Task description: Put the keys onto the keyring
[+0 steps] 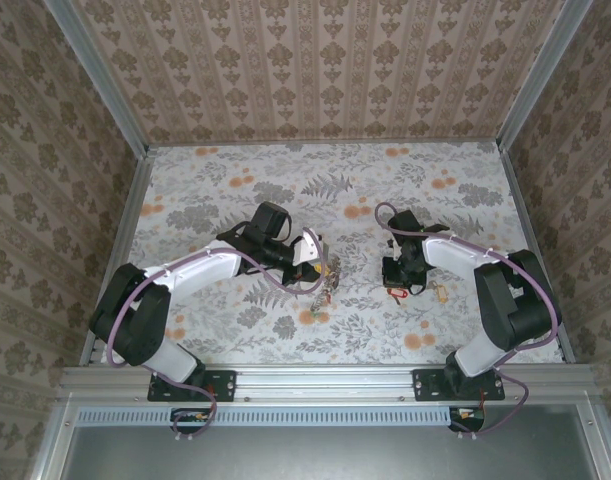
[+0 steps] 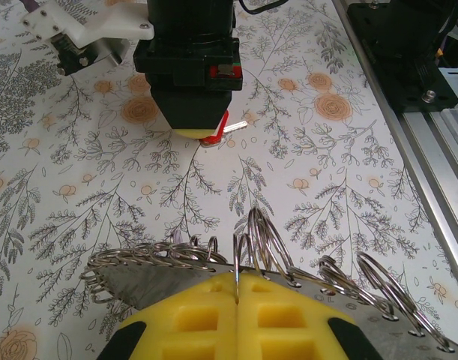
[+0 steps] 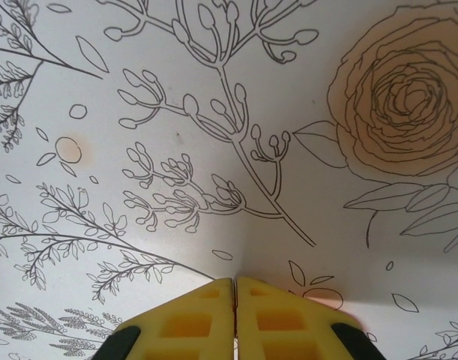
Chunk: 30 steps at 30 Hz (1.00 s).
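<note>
The keyring is a flat grey metal piece fringed with several silvery split rings. My left gripper is shut on one thin ring of it, and the keyring hangs just over the flowered table. Across from it my right gripper points down with its yellow fingertips on the table, touching a red-headed key whose silver blade sticks out sideways. In the right wrist view the right gripper is shut with no key showing between the pads. A small yellowish key lies to the right of the right gripper.
An aluminium rail runs along the table's near edge by the arm bases. Patterned walls close in the back and sides. The two grippers stand close together mid-table, with open cloth behind them.
</note>
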Motion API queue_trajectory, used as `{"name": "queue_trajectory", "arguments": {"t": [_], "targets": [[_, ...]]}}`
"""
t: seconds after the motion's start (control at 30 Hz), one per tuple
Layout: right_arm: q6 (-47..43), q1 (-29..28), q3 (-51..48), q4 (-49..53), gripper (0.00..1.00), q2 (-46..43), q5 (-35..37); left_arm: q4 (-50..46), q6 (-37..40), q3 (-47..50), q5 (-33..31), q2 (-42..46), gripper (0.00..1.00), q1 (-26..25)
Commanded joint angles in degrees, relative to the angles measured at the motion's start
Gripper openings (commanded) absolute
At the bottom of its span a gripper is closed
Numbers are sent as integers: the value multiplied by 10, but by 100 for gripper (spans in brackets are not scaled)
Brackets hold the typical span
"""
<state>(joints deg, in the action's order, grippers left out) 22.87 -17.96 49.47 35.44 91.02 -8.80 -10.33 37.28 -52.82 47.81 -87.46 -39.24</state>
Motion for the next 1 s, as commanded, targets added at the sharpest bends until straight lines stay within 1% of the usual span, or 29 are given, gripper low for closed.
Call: {"name": "queue_trajectory", "arguments": {"t": [0.0, 0.07, 0.1, 0.27, 0.5, 0.57, 0.63, 0.83, 0.87, 0.97], "targets": [[6, -5, 8, 1, 7, -7, 20, -7, 14, -17, 19, 8, 0, 5], [0, -6, 6, -1, 4, -17, 19, -6, 13, -16, 19, 7, 0, 5], [-1, -5, 5, -1, 4, -21, 19, -6, 13, -16, 19, 7, 0, 5], [-3, -5, 12, 6, 12, -7, 15, -5, 12, -17, 20, 7, 0, 5], [3, -6, 11, -1, 13, 6, 16, -8, 14, -17, 21, 7, 0, 6], [4, -5, 11, -1, 12, 4, 17, -8, 14, -17, 21, 7, 0, 6], [3, -6, 12, 0, 9, 4, 18, -8, 15, -17, 22, 6, 0, 6], [0, -6, 11, 1, 4, -8, 19, -8, 14, -18, 20, 6, 0, 6], [-3, -5, 10, -1, 2, -13, 17, -8, 14, -18, 21, 7, 0, 6], [-21, -9, -3, -21, 1, -48, 3, -5, 12, -19, 22, 5, 0, 6]]}}
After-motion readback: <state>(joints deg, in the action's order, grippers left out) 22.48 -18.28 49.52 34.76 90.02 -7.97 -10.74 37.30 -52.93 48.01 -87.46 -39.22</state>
